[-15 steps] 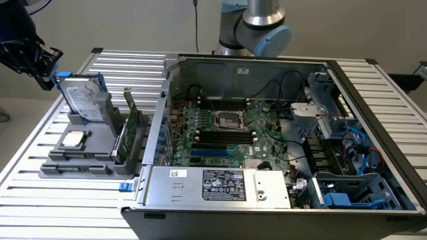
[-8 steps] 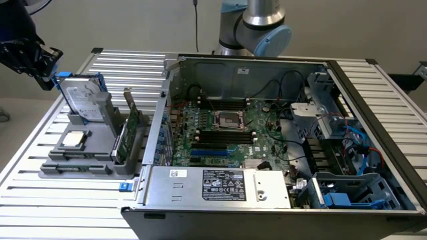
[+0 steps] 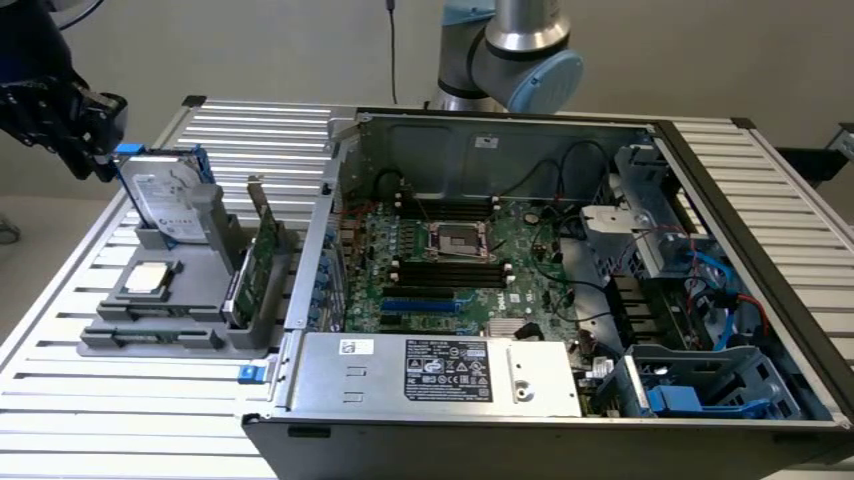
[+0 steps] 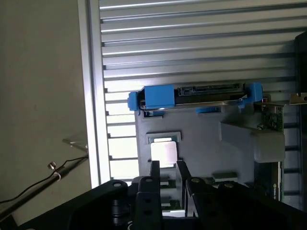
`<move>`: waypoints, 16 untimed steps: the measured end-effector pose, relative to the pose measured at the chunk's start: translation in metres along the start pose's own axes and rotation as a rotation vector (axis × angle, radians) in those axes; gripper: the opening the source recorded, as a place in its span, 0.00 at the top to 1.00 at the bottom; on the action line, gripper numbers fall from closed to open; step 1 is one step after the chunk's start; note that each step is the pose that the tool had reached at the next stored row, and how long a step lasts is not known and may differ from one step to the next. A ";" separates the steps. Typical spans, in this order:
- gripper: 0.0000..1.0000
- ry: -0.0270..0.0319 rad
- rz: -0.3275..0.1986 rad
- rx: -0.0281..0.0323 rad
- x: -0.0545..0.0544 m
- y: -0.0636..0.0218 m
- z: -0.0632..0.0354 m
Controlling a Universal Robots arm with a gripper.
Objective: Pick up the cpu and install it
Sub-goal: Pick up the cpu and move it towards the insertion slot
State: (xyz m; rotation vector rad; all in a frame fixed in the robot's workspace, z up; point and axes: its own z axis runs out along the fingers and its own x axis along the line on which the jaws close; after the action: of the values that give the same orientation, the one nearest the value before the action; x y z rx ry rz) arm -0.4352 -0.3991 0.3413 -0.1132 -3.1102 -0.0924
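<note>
One chip to fetch, and at the exterior view's far left the end effector [image 3: 91, 140] hangs high over the counter [image 3: 94, 410], just beside the top of the upright hard drive [image 3: 167, 205]; through the wrist view its fingers [image 4: 154, 168] stand parted with nothing between them, so released and empty.

Moving right, the cpu [image 3: 150, 279] lies flat in its pocket on the grey holder [image 3: 194, 300], untouched, on the camera's side of the drive and well apart from the fingers. To my eye the approach wants the fingers squared to two opposite sides of the chip and a straight, level descent, gripping the rim and not the metal top.

Room is tight: the drive's blue handles rise on one side, the upright card [image 3: 256, 265] fences the holder's right, so the open way looks to be from directly above.

Further right the computer case [image 3: 507, 150] puts a tall wall between holder and socket [image 3: 458, 243]; black cables crowd the board beyond; whether the socket's frame is unlatched I cannot tell.
</note>
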 end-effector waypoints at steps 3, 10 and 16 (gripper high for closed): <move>0.58 0.0001 0.000 0.0001 0.001 -0.0002 0.0012; 0.40 0.0001 0.000 0.0001 0.001 -0.0004 0.0028; 0.40 0.0000 0.000 0.0006 0.001 -0.0008 0.0085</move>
State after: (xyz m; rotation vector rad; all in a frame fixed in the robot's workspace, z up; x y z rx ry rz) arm -0.4369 -0.3993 0.3327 -0.1133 -3.1102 -0.0914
